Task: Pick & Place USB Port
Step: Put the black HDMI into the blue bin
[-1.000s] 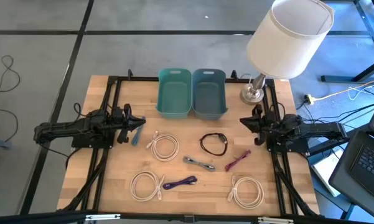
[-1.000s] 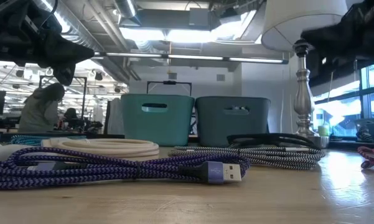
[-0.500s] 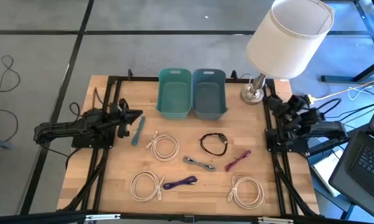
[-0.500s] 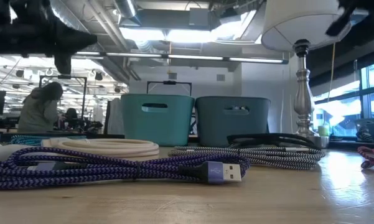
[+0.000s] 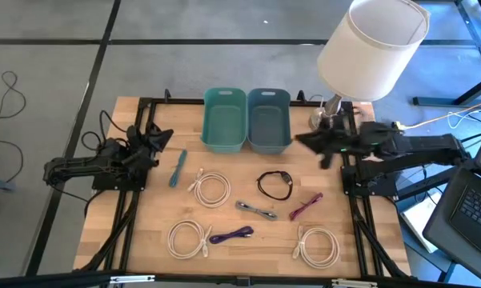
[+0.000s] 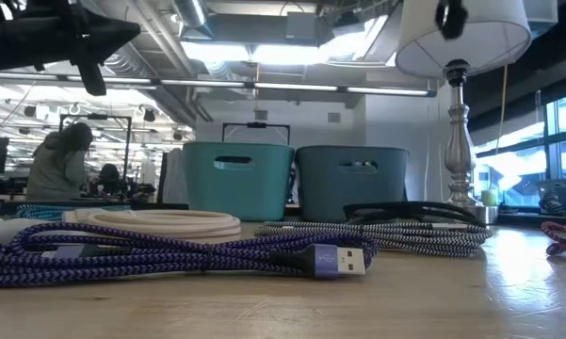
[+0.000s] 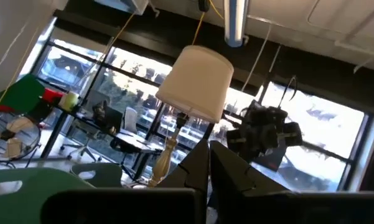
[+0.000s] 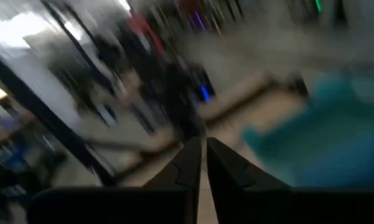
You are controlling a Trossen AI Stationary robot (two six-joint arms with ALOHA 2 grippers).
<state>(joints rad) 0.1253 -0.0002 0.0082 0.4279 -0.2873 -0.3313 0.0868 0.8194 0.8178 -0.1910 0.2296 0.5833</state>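
Wooden table (image 5: 248,244) seen from above, with two bins at its far edge: a teal bin (image 5: 224,120) and, touching it on the right, a grey-blue bin (image 5: 269,120). A table lamp (image 5: 370,50) stands at the far right corner, its shade overhanging that corner.

Cables lie loose across the tabletop: the purple USB cable (image 5: 230,235) near the front, just right of a white coiled cable (image 5: 186,238); a second white coil (image 5: 211,190) behind it; a third white coil (image 5: 318,246) at front right; a black coiled cable (image 5: 275,185) at centre; a grey braided cable (image 5: 256,210); a magenta cable (image 5: 306,206); and a teal cable (image 5: 178,167) near the left arm. In the low view the purple cable's USB plug (image 6: 339,260) lies flat on the wood.

The left gripper (image 5: 162,136) sits above the table's left edge, fingers nearly together, holding nothing. The right gripper (image 5: 302,141) reaches inward beside the grey-blue bin, below the lamp base; its fingers nearly meet, empty.
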